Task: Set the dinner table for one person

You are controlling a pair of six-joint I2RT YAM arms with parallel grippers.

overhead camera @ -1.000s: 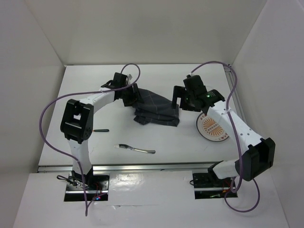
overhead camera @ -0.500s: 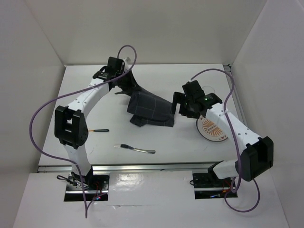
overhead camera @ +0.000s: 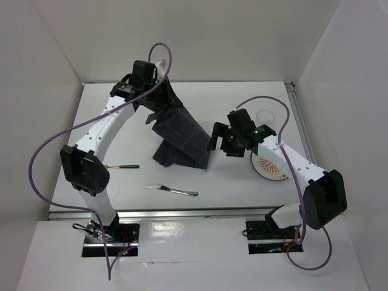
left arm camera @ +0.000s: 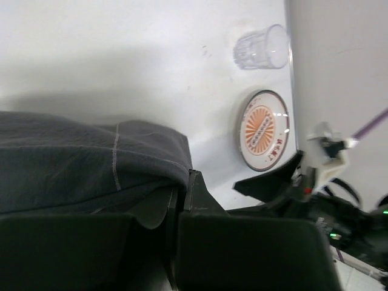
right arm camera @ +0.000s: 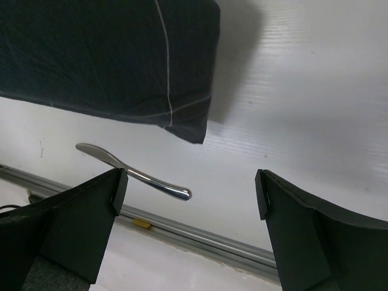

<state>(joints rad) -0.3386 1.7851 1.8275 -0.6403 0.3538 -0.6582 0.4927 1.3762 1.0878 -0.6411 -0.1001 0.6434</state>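
My left gripper (overhead camera: 159,100) (left arm camera: 182,179) is shut on an edge of the dark grey cloth (overhead camera: 179,136) (left arm camera: 79,163) and holds it above the back of the white dinner table (overhead camera: 230,182). The cloth, marked with thin pale grid lines, hangs slanting, and its lower end rests on the table. My right gripper (overhead camera: 217,139) (right arm camera: 189,188) stands open and empty just right of the cloth's (right arm camera: 109,54) lower corner. A round plate (overhead camera: 270,167) (left arm camera: 264,130) with an orange pattern lies at the right, partly under the right arm.
A clear glass (overhead camera: 265,115) (left arm camera: 262,48) stands behind the plate near the right wall. A silver utensil (overhead camera: 173,190) (right arm camera: 133,173) lies near the front edge. A black-handled utensil (overhead camera: 124,166) lies at the left. White walls enclose three sides.
The left gripper has closed on the cloth and raised it up and back, so the crumpled cloth now hangs stretched out. The right gripper has moved slightly left and nearer.
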